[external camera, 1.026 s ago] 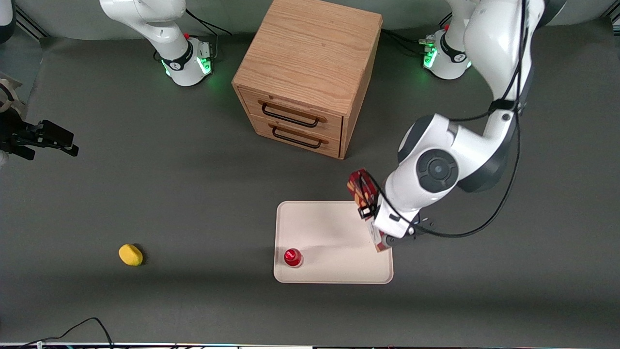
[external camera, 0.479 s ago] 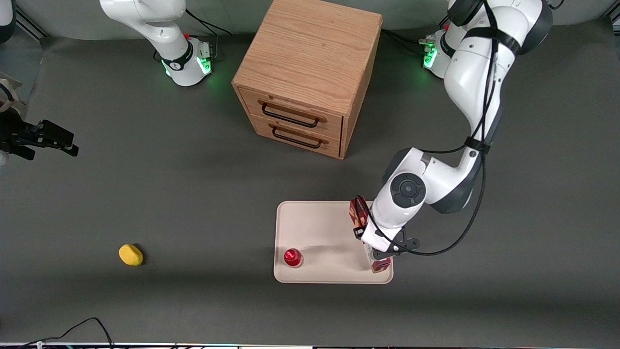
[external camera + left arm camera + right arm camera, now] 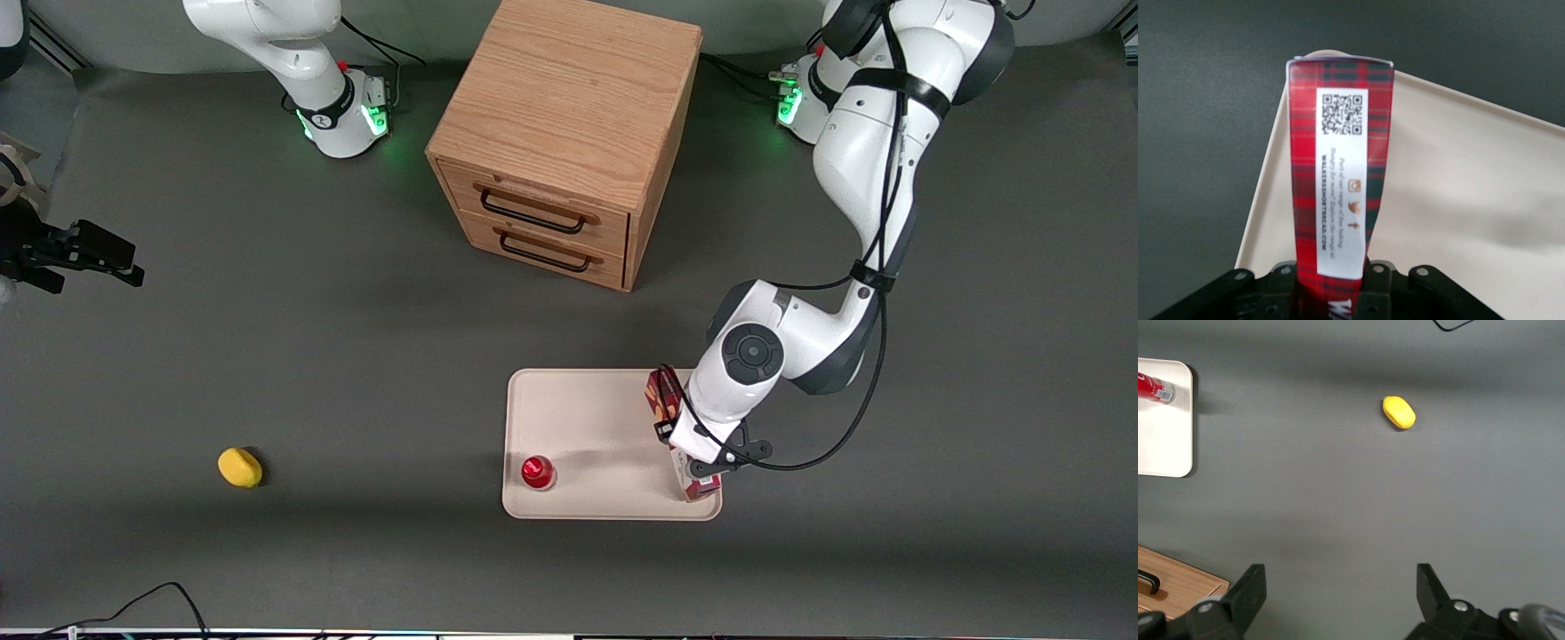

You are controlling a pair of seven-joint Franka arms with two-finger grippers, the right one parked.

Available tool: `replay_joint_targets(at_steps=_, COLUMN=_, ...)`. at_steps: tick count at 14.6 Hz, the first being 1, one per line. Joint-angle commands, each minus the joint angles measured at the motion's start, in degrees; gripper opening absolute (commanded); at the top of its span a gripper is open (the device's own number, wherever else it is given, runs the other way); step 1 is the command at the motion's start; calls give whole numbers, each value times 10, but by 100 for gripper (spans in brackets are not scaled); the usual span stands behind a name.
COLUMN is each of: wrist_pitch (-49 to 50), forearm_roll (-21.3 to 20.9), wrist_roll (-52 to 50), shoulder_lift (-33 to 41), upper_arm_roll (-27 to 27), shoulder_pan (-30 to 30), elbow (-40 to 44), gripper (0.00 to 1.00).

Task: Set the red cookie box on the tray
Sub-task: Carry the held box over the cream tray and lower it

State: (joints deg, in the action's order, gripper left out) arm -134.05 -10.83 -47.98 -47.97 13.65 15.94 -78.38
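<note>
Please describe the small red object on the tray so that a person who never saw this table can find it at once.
Find the wooden cabinet; nearer the camera lies the cream tray. The small red-capped object stands near the tray's corner toward the parked arm. It is round and short, unlike the long tartan red cookie box that the tool holds at the tray's working-arm edge.

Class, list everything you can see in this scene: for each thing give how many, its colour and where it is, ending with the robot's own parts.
Red cookie box: one, dark red, over the tray's edge toward the working arm's end, held.
Tray: one, cream-white, nearer the front camera than the cabinet.
Red-capped object: one, on the tray.
Cabinet: one, wooden, two drawers.
Yellow object: one, toward the parked arm's end.
Pincers: two, black, one shut on the box, the other open and empty on the parked arm.
</note>
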Motion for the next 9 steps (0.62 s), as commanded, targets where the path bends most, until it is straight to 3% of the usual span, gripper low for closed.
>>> replay_joint_targets(at_steps=1, wrist_pitch=-22, forearm_roll=-9, wrist_roll=8, shoulder_lift=-7, upper_arm_roll=-10, shoulder_pan=0, elbow=-9, gripper=24)
replay_joint_targets(at_steps=2, wrist_pitch=-23, forearm_roll=-9, wrist_roll=8, shoulder_lift=-7, upper_arm_roll=-10, shoulder_pan=0, elbow=-8, gripper=41)
replay_joint_targets(at_steps=3, wrist_pitch=-22, forearm_roll=-9, wrist_roll=8, shoulder_lift=-8, upper_arm_roll=-11, shoulder_pan=0, elbow=-8, gripper=47)
replay_joint_targets(at_steps=4, wrist_pitch=-23, forearm_roll=-9, wrist_roll=8, shoulder_lift=-8, upper_arm_roll=-11, shoulder_pan=0, elbow=-8, gripper=63)
replay_joint_targets(at_steps=5, wrist_pitch=-22, forearm_roll=-9, wrist_roll=8, shoulder_lift=-8, upper_arm_roll=-10, shoulder_pan=0, elbow=-8, gripper=100)
replay_joint_targets(at_steps=9, wrist_pitch=-7, forearm_roll=-5, wrist_roll=2, shoulder_lift=-1, upper_arm_roll=-10, shoulder_pan=1, elbow=-4, gripper=100)
